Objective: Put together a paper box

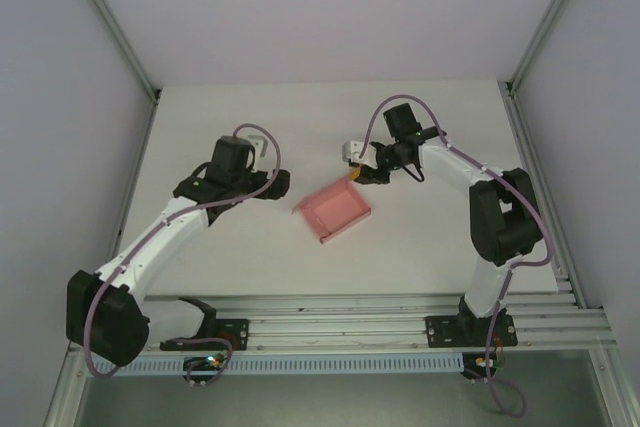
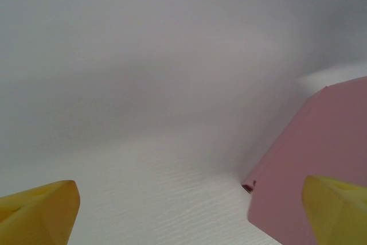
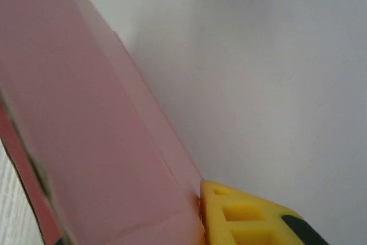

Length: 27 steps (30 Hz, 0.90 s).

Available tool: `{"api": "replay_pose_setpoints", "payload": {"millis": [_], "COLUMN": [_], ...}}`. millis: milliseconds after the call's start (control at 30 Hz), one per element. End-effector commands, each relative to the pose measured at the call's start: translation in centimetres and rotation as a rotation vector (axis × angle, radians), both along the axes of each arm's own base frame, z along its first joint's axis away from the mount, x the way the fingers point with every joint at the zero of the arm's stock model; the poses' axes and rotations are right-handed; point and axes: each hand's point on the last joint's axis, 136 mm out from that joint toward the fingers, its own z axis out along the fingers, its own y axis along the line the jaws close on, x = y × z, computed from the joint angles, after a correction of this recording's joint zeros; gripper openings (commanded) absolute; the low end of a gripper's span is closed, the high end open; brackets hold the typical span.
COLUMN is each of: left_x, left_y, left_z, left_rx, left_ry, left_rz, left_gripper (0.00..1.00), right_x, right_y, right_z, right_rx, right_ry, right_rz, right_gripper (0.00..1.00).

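Roughly mid white table (image 1: pixel 420 127) sits the pink thin-cardboard paper box (image 1: pixel 333 210), part-folded w/ walls up. The right gripper (image 1: pixel 358 176) pinches its far corner; the left gripper (image 1: pixel 281 184) is spread wide, just beside its left side.

Middle of the tabletop (image 1: pixel 330 117) is blocked by the paper box (image 1: pixel 333 210). Its far corner is taken by the right gripper (image 1: pixel 358 175), clamped on it. The left gripper (image 1: pixel 280 185) is parked just off its left side, jaws wide. Far half and near strip are unobstructed. Left and right edges are closed off by enclosure walls (image 1: pixel 60 97).
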Motion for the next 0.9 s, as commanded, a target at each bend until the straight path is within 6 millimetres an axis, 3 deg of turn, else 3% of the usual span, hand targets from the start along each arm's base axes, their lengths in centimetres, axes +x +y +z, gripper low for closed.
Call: {"api": "replay_pose_setpoints", "payload": {"millis": [0,133,267,567,733,867], "left_x": [0.0,-0.2,-1.4,-3.2,-1.5,-0.8], "left_y": [0.4,0.3,-1.1,-3.3,-4.1,-5.5], "left_z": [2.5,3.4,3.2,3.3,1.5,0.3], "left_rx": [-0.004,-0.002,-0.056,-0.167,-0.095,-0.112], "left_ry": [-0.070,-0.103,-0.084,-0.150,-0.108,-0.037], "left_rz": [-0.013,-0.044,-0.196,-0.496,-0.587,-0.661], "left_gripper": [1.00,1.00,1.00,1.00,0.89,0.73], "right_x": [-1.4,-2.9,-4.1,-4.4,-4.2,-4.0], "right_y": [-0.7,-1.2,-1.3,-1.5,-1.3,-1.2], "right_z": [0.5,1.3,1.9,1.2,1.9,1.9], "right_rx": [-0.017,-0.024,-0.013,-0.032,-0.039,-0.046], "right_ry": [0.024,0.076,0.148,0.174,0.191,0.187], "right_rz": [-0.017,-0.041,-0.074,-0.181,-0.179,-0.181], "right_gripper": [0.12,0.04,0.02,0.00,0.00,0.00]}}
